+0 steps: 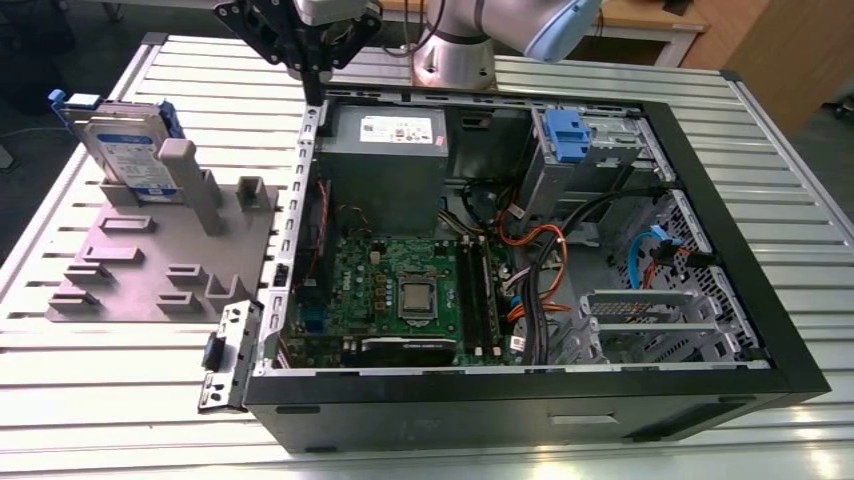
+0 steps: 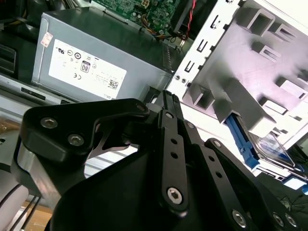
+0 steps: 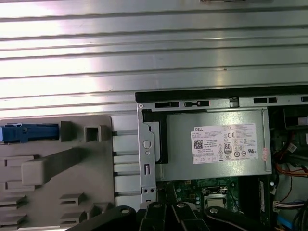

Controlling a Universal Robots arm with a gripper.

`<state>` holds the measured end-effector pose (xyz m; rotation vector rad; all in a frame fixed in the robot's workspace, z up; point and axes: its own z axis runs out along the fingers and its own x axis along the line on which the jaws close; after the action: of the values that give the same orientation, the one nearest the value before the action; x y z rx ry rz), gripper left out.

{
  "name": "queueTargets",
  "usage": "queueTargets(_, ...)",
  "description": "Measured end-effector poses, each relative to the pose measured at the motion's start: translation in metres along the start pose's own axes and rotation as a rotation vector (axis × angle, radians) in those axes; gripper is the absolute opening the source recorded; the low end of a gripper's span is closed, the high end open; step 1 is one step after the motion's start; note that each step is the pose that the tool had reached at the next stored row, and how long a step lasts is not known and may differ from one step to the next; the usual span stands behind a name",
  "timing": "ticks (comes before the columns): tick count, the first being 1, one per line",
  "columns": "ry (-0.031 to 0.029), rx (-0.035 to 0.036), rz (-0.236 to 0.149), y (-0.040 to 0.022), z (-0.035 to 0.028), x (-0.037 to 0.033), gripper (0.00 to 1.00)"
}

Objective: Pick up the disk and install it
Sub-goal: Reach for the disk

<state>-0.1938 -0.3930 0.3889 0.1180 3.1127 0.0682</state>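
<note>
Now | disk: 1, upright in grey fixture | jaws: 1 pair, together, empty, near case corner

A white sticker of small print and symbols stands on the grey power-supply box.

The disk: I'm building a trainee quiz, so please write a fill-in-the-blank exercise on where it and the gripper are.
The disk stands ___ in the grey fixture. It is at the exterior view's ___ of the computer case. The gripper hangs near the power supply, holding ___.
Missing: upright; left; nothing.
</note>
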Motion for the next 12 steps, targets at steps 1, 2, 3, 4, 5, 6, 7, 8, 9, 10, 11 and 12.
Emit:
queueTargets(1, 0.0, 0.0, 0.0, -0.0001, 0.0, 0.0012, 0.11)
queueTargets(2, -0.0001, 0.0, 0.0, -0.0002, 0.0001, 0.0024, 0.11)
queueTargets(3, 0.0, -0.0001, 0.0, -0.0003, 0.0001, 0.0036, 0.11)
queueTargets(4, 0.0, 0.0, 0.0, -0.0004, 0.0001, 0.0052, 0.11)
queueTargets(5, 0.0, 0.0, 0.0, -0.0005, 0.0, 0.0069, 0.11)
queueTargets(6, -0.0001, 0.0, 0.0, -0.0006, 0.0001, 0.0086, 0.11)
queueTargets(7, 0.0, 0.0, 0.0, -0.0007, 0.0001, 0.0098, 0.11)
queueTargets(8, -0.0001, -0.0001, 0.0, -0.0008, 0.0001, 0.0108, 0.11)
queueTargets(9, -0.0001, -0.0002, 0.0, -0.0008, 0.0002, 0.0113, 0.11)
queueTargets(10, -0.0001, -0.0001, 0.0, -0.0008, 0.0002, 0.0113, 0.11)
queueTargets(11, 0.0, 0.0, 0.0, -0.0009, 0.0002, 0.0114, 0.11)
queueTargets(12, 0.0, 0.0, 0.0, -0.0009, 0.0003, 0.0114, 0.11)
